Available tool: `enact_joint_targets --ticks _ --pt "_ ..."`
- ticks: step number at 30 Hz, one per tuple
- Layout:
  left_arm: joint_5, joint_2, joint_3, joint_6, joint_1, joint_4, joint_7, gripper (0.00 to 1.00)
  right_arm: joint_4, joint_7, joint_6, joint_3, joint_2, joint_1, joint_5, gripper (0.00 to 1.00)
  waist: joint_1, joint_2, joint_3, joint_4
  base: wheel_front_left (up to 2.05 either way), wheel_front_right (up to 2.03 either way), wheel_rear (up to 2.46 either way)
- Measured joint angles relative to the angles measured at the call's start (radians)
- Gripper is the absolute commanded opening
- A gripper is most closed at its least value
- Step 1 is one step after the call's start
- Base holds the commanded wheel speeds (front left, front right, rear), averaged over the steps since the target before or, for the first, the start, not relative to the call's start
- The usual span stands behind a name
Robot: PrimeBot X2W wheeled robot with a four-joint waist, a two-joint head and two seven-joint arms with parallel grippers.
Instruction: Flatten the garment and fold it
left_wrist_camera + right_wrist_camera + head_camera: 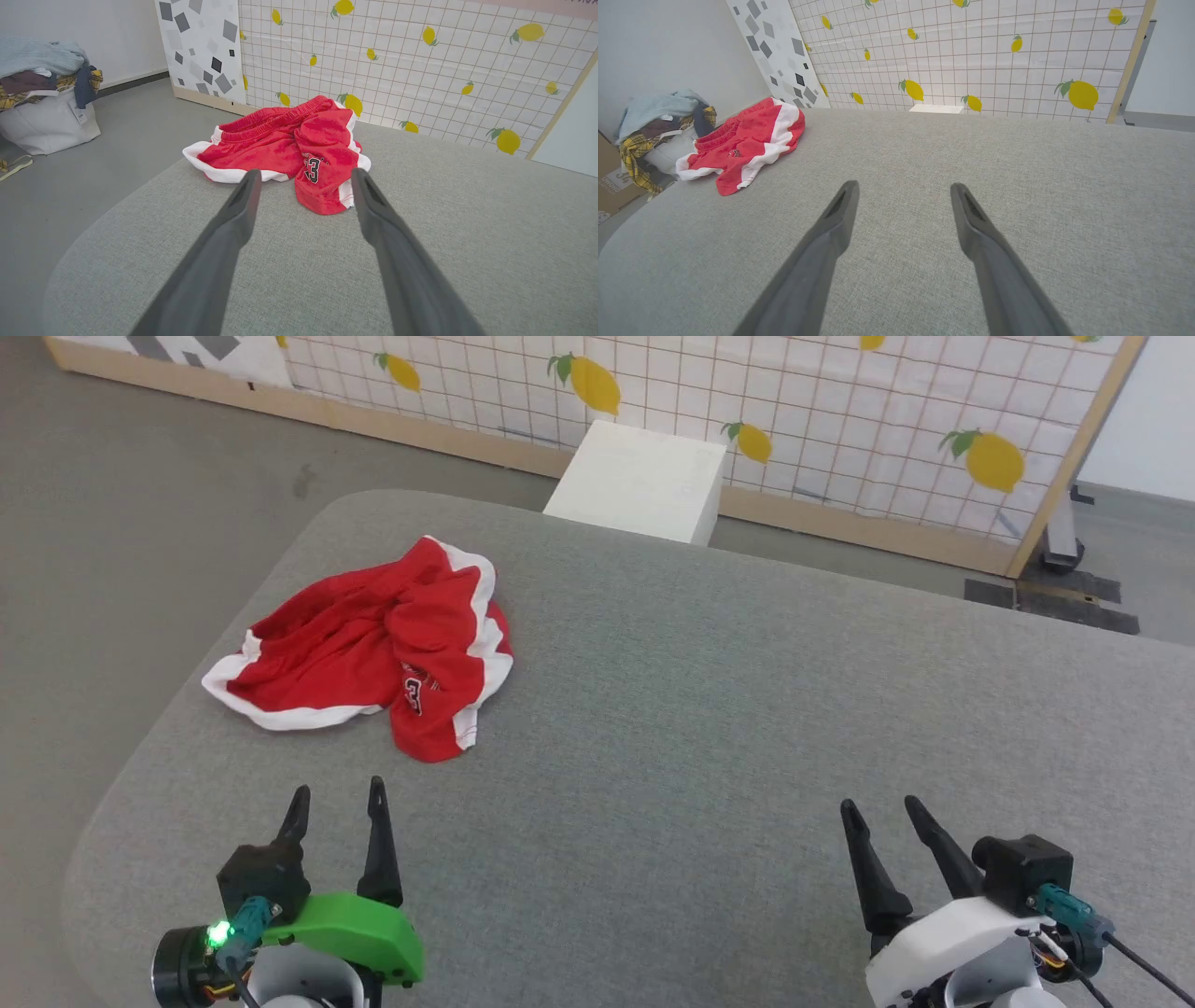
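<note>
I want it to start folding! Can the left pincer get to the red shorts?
Probably yes: the left pincer is open, the shorts lie just ahead, and nothing stands between them.

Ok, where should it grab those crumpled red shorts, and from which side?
Probably the leg flap poking toward the robot, pinched at its white-trimmed hem from the near side by the left gripper: it lies flat, clear of the bunched-up rest.

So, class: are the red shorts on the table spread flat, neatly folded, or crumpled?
Crumpled. The red shorts lie bunched on the grey table, one leg flopped over the rest.
</note>
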Motion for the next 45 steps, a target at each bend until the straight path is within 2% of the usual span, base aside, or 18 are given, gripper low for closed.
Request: enact_joint_targets --ticks 16,32,45 --pt "-0.04 0.016 -0.021 0.028 0.012 0.009 -0.024 1.0 0.04 -0.022 0.0 0.01 0.0 -0.016 0.005 1.0 0.0 0.0 -0.001 0.068 0.0 0.0 0.0" --pt "-0.061 0.044 -0.046 0.069 0.018 0.026 -0.058 1.0 0.014 -0.02 0.0 0.002 0.0 -0.018 -0.025 1.0 0.0 0.0 -0.006 0.121 0.0 0.0 0.0" --pt "-0.099 0.064 -0.067 0.098 0.019 0.034 -0.084 1.0 0.004 -0.017 0.0 0.008 0.0 -0.016 0.008 1.0 0.0 0.0 -0.012 0.158 0.0 0.0 0.0"
